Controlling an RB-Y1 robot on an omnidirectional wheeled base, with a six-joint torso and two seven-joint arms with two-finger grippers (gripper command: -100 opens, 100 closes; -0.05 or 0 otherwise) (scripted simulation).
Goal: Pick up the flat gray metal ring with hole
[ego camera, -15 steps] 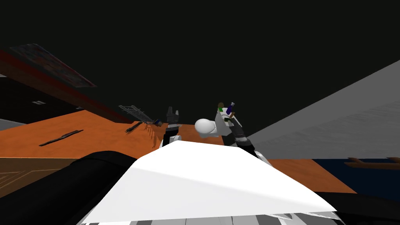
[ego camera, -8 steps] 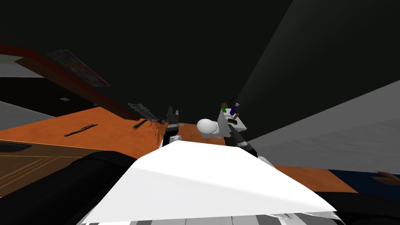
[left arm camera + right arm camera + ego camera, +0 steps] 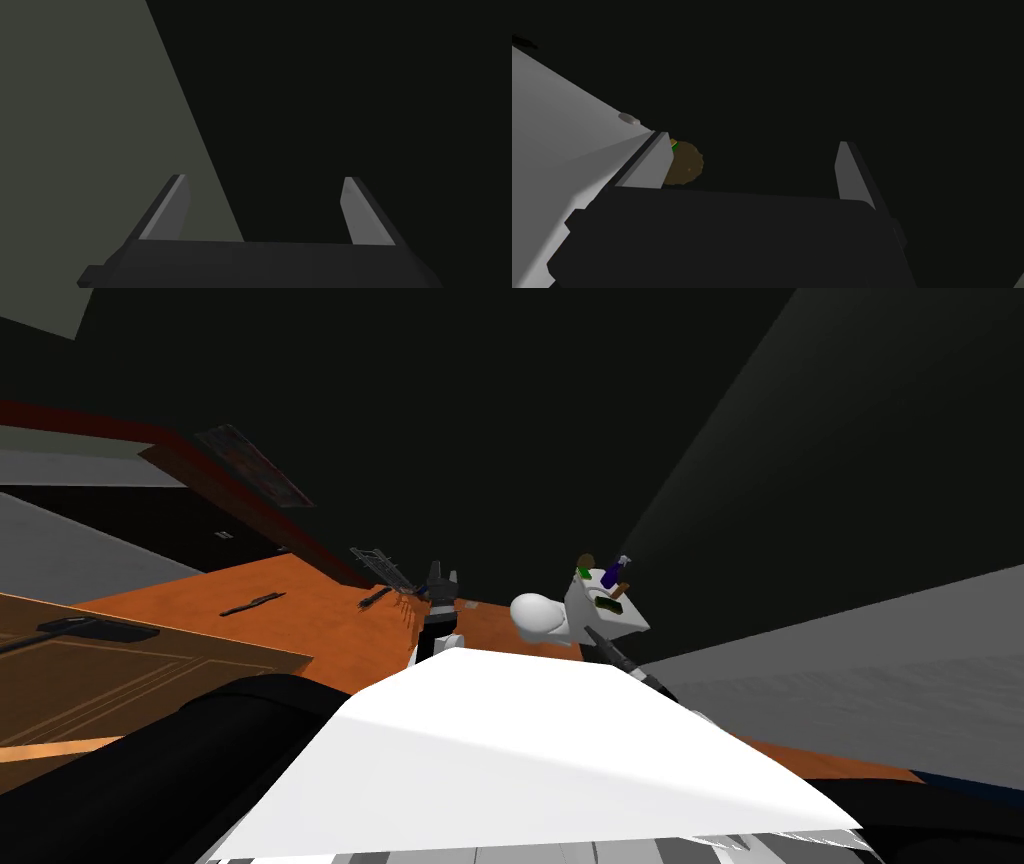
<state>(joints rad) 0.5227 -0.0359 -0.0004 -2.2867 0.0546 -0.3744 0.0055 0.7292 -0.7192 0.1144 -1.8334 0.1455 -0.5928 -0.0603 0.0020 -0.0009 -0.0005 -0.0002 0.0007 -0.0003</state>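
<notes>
- Left gripper (image 3: 263, 177): fingers apart, empty.
- Right gripper (image 3: 752, 142): fingers apart, empty, just beside the white toilet tank (image 3: 572, 115).
- A small grey disc (image 3: 628, 118) lies on the tank; whether it is the ring, I cannot tell.

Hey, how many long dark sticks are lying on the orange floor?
2. One stick lies out on the floor to my left; the other stick lies by the wire rack. More may be hidden.
</notes>
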